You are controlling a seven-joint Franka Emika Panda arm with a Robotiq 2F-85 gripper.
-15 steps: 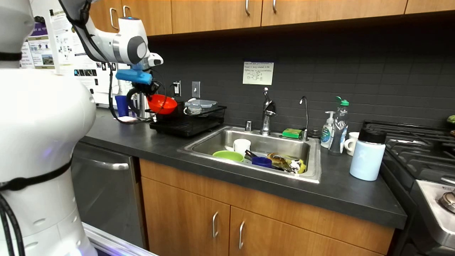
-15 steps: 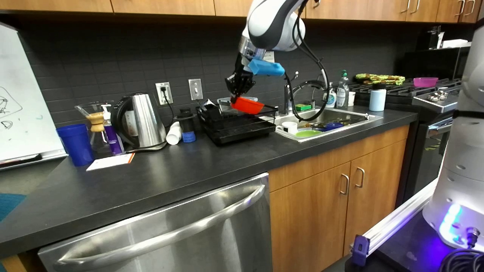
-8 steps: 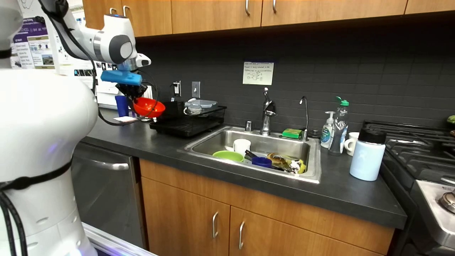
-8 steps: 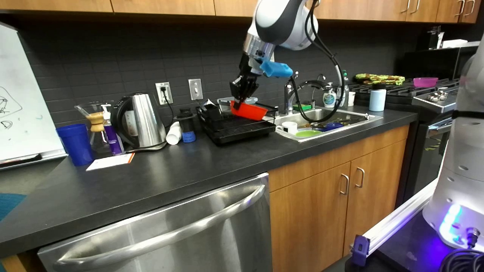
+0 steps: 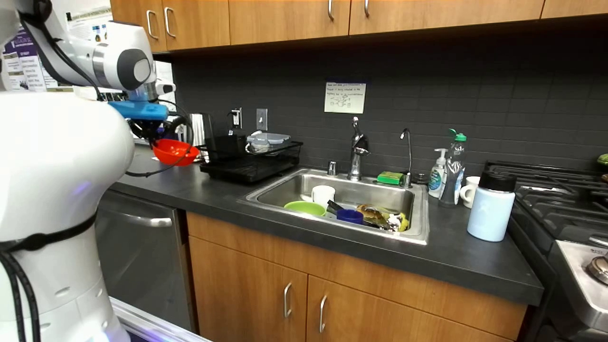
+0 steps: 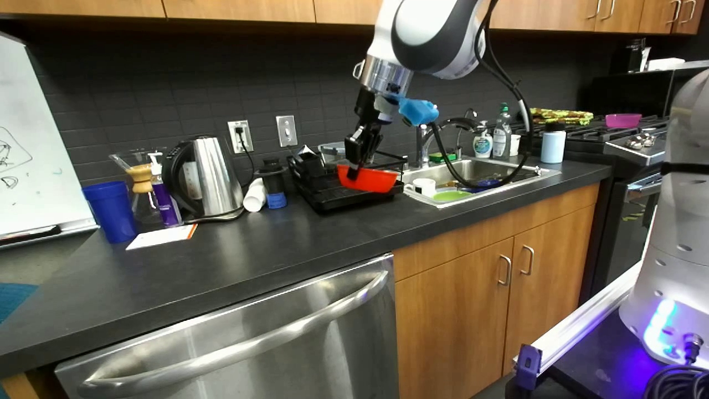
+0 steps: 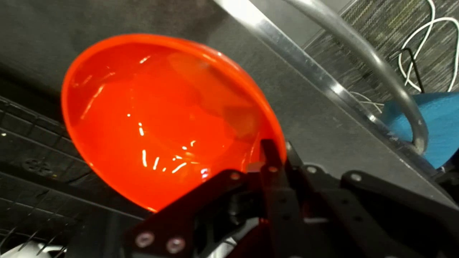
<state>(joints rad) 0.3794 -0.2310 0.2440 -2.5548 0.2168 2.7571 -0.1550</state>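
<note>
Red bowl point(image 7: 161, 118) observed at centre-left of the wrist view; in an exterior view it is seen near mid-frame, overlapping the black dish rack point(image 6: 332, 200). Its rim is pinched at a single side by the gripper point(image 7: 281, 154), the fingers being closed on the wall from inside and outside. The bowl is held above the dark countertop point(image 6: 266, 249), slightly tilted.

Risks, as judged:
1. Rotation or slipping at the rim. Probable cause: thin, glossy wall, with the whole weight hung from an edge.
2. A knock against the rack, lower left of the wrist view. Cause would be sideways or downward travel; the remaining gap cannot be determined.
3. Snagging of the cable point(image 6: 525, 111), looped right of centre in an exterior view. Cause would be slack swung during arm motion; contact with the bowl cannot be confirmed.
4. Tipping, if the rim were released while tilted.
</note>
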